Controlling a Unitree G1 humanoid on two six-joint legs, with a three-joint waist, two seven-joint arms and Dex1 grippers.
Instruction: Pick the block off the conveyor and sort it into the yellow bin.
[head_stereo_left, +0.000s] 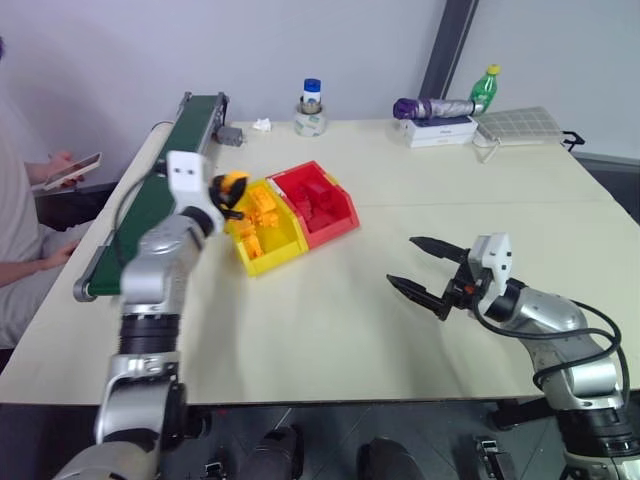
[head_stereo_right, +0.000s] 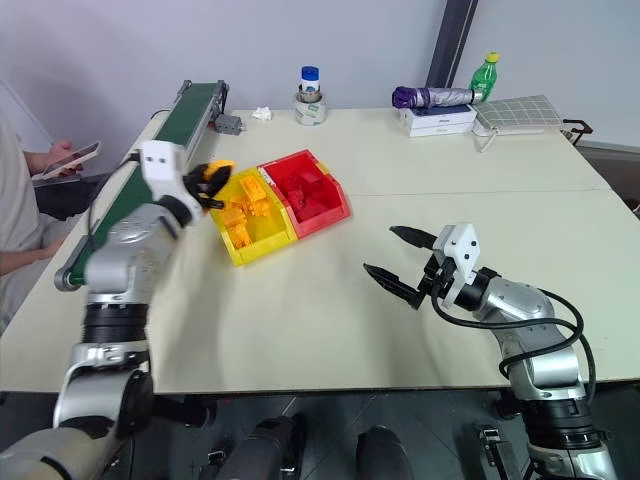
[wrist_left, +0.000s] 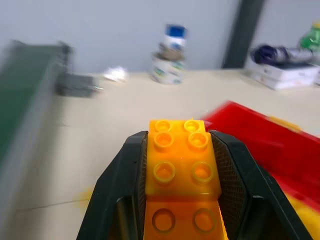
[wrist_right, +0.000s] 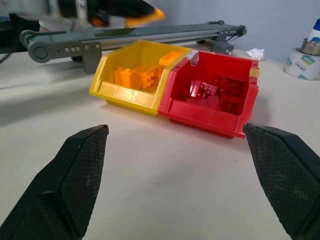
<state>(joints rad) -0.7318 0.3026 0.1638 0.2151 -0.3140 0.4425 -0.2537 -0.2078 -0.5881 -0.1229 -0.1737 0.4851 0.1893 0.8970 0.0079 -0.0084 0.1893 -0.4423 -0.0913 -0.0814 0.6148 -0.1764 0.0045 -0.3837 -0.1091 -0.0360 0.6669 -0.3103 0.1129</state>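
Observation:
My left gripper (head_stereo_left: 230, 196) is shut on the yellow-orange studded block (wrist_left: 182, 160), which sits tight between its two black fingers. It holds the block (head_stereo_left: 235, 180) in the air between the conveyor (head_stereo_left: 198, 118) and the back left corner of the yellow bin (head_stereo_left: 270, 262). Several orange blocks lie in the yellow bin (wrist_right: 127, 95). The conveyor's dark green belt runs along the table's left edge. My right gripper (head_stereo_left: 401, 261) stands open over the bare table to the right, facing the bins, with nothing between its fingers.
A red bin (head_stereo_left: 338, 228) with red blocks touches the yellow bin's right side. A bottle in a tape roll (head_stereo_left: 311, 108), a folded umbrella (head_stereo_left: 435, 107), a green bottle (head_stereo_left: 484, 88) and a white pad (head_stereo_left: 520, 125) line the far edge. A person with a phone (head_stereo_left: 70, 170) sits at the left.

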